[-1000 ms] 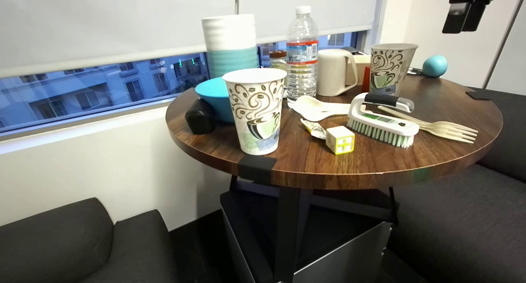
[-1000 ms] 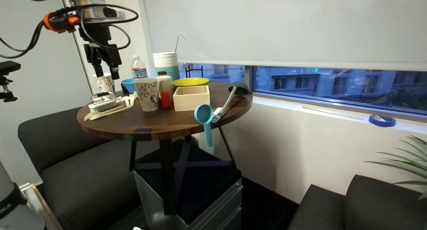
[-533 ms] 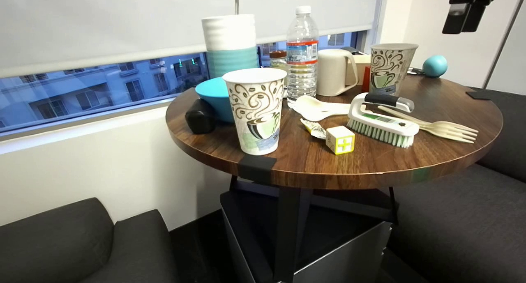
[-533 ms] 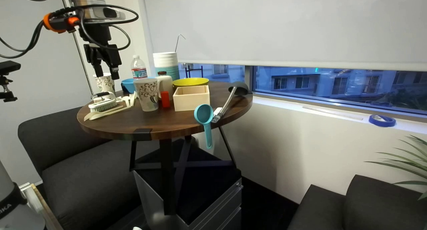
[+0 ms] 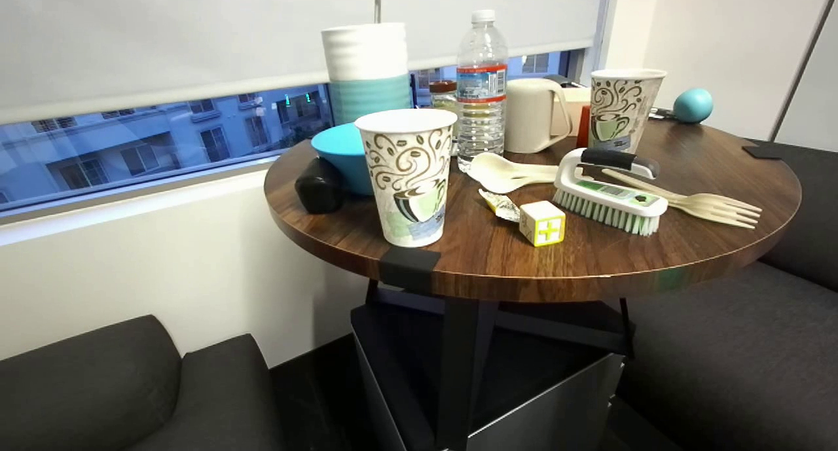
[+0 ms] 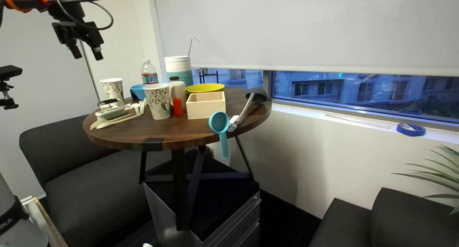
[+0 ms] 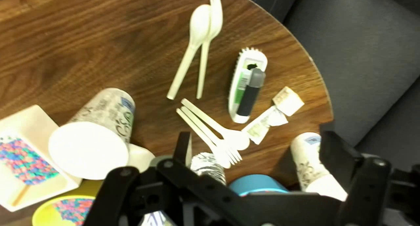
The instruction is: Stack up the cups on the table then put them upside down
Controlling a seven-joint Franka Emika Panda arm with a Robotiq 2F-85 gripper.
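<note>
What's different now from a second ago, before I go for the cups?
The hand has moved up and toward the picture's left in an exterior view. Its jaws stand open; nothing was taken hold of or let go. Unchanged: one cup near the blue bowl and the other cup near the wooden box, both upright and unstacked on the table.

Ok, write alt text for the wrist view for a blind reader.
Seen from above, a patterned paper cup stands at left on a wooden table and another cup at right, partly behind the open, empty gripper. Pale cutlery and a scrub brush lie mid-picture.
</note>
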